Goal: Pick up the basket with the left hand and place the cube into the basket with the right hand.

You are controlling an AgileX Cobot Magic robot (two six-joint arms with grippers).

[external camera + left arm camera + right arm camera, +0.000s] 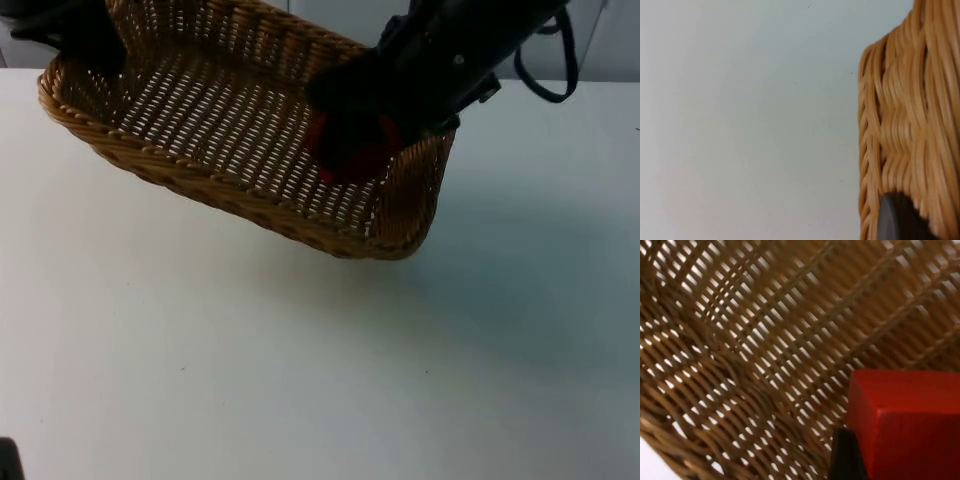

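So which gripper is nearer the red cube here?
Right. The right gripper is at the red cube inside the basket; the left gripper is at the basket's far end, away from the cube.

The right end effector [350,140] hides most of the red cube [350,160]; the basket [250,205] runs past the top edge

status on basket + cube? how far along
Done: the left pincer holds the basket by its rim, lifted and tilted above the table. In hand: the right pincer holds the red cube inside the basket, over the woven floor. Left: release the cube.
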